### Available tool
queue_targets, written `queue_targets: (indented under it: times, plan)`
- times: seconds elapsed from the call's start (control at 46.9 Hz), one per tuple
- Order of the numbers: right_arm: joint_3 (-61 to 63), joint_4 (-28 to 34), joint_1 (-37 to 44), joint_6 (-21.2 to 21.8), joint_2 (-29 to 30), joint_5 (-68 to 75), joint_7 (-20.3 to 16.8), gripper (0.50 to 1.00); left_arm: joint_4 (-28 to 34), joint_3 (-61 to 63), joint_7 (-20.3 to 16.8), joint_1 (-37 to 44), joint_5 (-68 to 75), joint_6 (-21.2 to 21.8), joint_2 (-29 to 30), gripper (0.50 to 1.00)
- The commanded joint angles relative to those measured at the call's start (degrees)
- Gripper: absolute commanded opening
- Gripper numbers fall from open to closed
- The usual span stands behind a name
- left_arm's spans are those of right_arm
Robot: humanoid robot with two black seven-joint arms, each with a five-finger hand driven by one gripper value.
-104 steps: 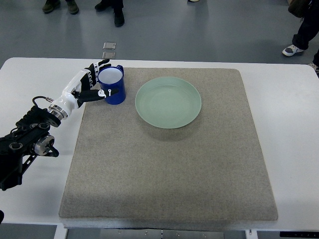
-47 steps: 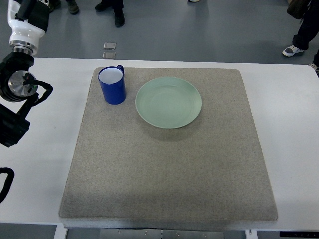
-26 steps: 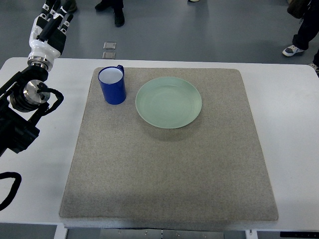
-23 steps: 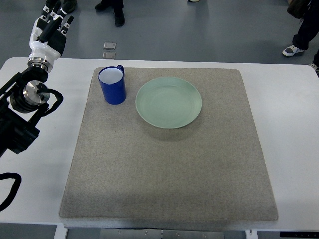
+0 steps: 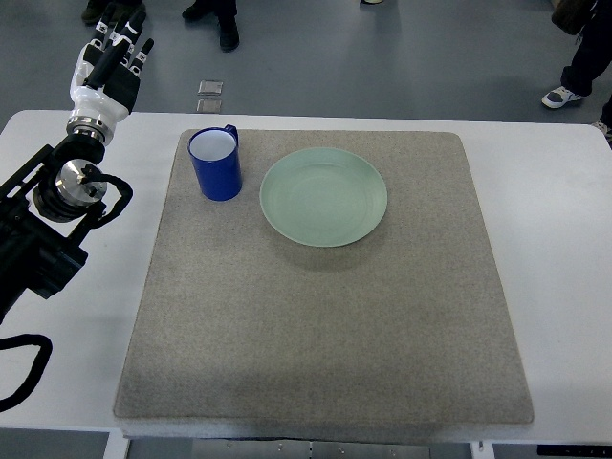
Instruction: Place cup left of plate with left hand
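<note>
Now over to the mat: blue cup (image 5: 216, 164) standing upright on the grey felt mat (image 5: 325, 287), near its far left corner, white inside, handle turned toward the far edge. Sitting just beside the pale green plate (image 5: 323, 196), on the plate's left, a narrow strip of mat between the two, not touching. Plate lying flat, nothing on it, toward the far middle of the mat.

Left hand (image 5: 108, 69) well clear of the cup, off to the far left, up past the far left corner of the white table (image 5: 564, 258). Fingers (image 5: 120, 43) extended and spread apart, pointing away toward the far side, wrapped around nothing. White palm shell, dark finger segments. Below it, a round metal wrist joint (image 5: 75, 182) and the black arm (image 5: 33, 258) running down along the picture's left edge over the bare table top, with a loop of black cable (image 5: 24, 373) near the lower left corner.

Mat covering most of the table, its left edge slanting outward toward the near side. Grey floor (image 5: 382, 57) beyond the table, two small square plates (image 5: 209, 97) set into it. Shoes of people (image 5: 206, 14) standing at the top edge of the view, another shoe (image 5: 560, 96) at the far right.
</note>
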Motion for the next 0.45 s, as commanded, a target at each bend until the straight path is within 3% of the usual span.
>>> queue_targets:
  times: [0.0,0.427]
  plan:
    - [0.0,0.0,0.0,0.0,0.0,-0.1,0.0,0.932,0.0,0.0,0.0,0.1,0.0,0.0,0.0,0.999]
    - [-0.1,0.0,0.0,0.1,0.0,-0.2,0.0,0.932,0.0,0.0,0.0,0.0,0.0,0.1,0.0,0.999]
